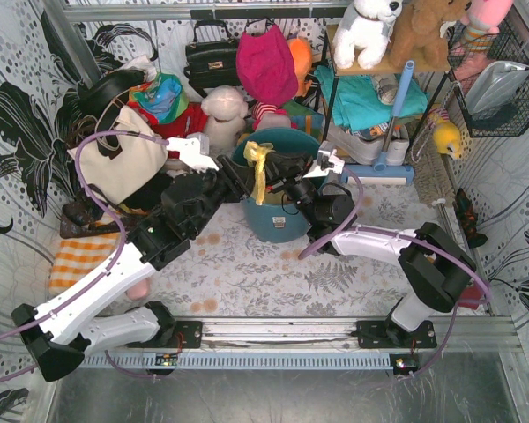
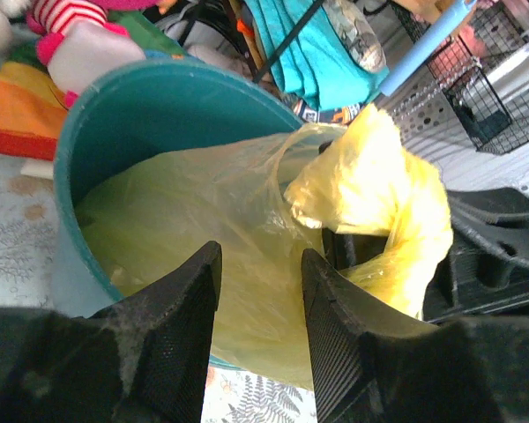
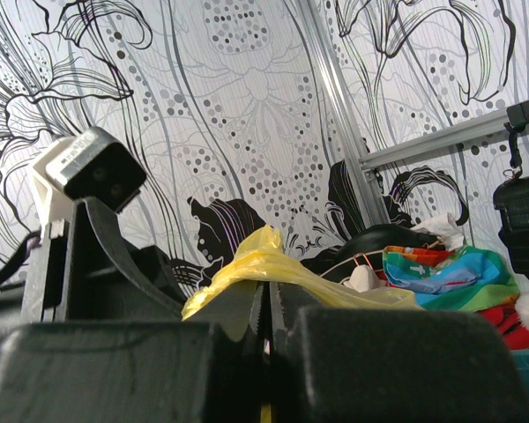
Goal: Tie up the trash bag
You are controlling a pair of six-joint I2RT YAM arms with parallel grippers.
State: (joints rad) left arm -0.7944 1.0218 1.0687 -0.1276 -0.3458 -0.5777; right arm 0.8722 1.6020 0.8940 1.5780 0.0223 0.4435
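The trash bag is seated inside the round teal bin, which stands on the patterned table towards 12 o'clock from the arm bases. In the overhead view, a twisted yellow strip of the bag is drawn up above the bin's rim.

The right gripper is pressed together on this strip. In its wrist view, yellow plastic is seen pinched in the seam between the two fingers and bulging out above them towards 12 o'clock. Overhead, this gripper is placed at 3 o'clock of the strip.

The left gripper is held spread, with a clear gap between its fingers, and nothing is seen clamped there. Overhead, it is set at 9 o'clock of the strip. In its wrist view, the bag's slack film is seen beyond the gap at 12 o'clock, within the bin, while the bunched neck is found at 2 o'clock, against the black right gripper.
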